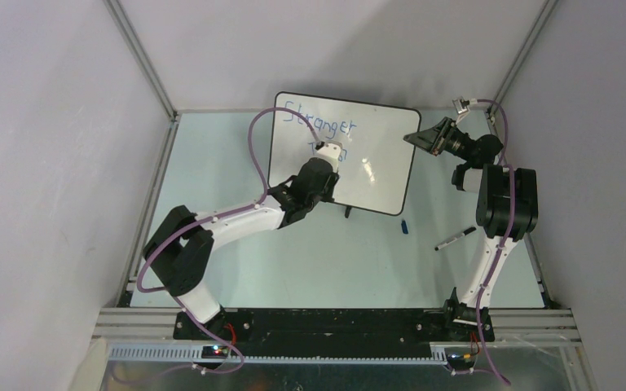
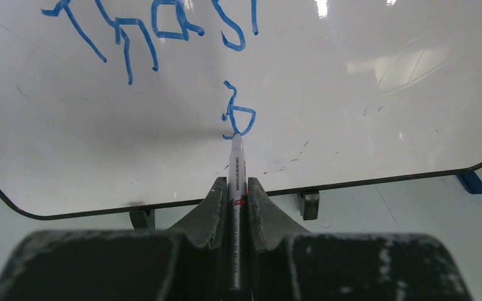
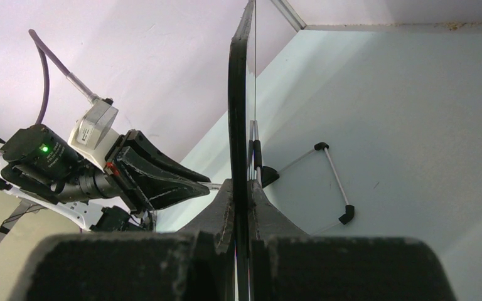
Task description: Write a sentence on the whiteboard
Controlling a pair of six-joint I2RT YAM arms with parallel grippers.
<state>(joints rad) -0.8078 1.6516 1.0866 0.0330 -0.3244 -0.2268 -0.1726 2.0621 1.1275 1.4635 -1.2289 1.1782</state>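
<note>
On the whiteboard, the sentence had two words and a bit. The left gripper squeezed the marker, and the right gripper pinched the whiteboard.

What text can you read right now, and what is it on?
"Stranger": top line of the blue sentence on the whiteboard.
Second line: seems to start "Tha", partly cropped in the left wrist view.
Third line: barely begun, unreadable.
Print on the marker: too small.

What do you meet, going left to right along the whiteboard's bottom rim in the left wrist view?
black foot → marker clamped in the left gripper → second black foot → blue cap
</note>
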